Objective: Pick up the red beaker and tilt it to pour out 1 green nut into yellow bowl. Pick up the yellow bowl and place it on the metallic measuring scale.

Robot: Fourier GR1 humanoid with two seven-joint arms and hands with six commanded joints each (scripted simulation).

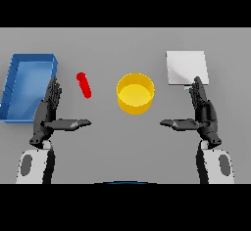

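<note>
We are looking down on the grey table (122, 142), and both arms come up from the lower edge. Our left hand (48, 113) sits at about eight o'clock from the middle of the scene, fingers straight and pointing up the table, thumb stuck out toward the centre, holding nothing. Our right hand (203, 112) mirrors it at about four o'clock, fingers straight, thumb reaching inward, also holding nothing.

Right between the two hands, a little up the table, stands the yellow bowl (135, 94), upright and round. We can see that nothing lies inside it. At about ten o'clock from the bowl we spot the red beaker (84, 85), a slim red shape that looks to lie tilted on the table, near the left hand's fingertips but apart from them. No green nut can be made out from here.

At about two o'clock from the bowl lies the metallic measuring scale (186, 67), a pale square slab; the right hand's fingertips overlap its lower edge in our view, though we cannot tell if they touch it. Far out at nine o'clock rests a blue tray (14, 78), just beside the left hand.
</note>
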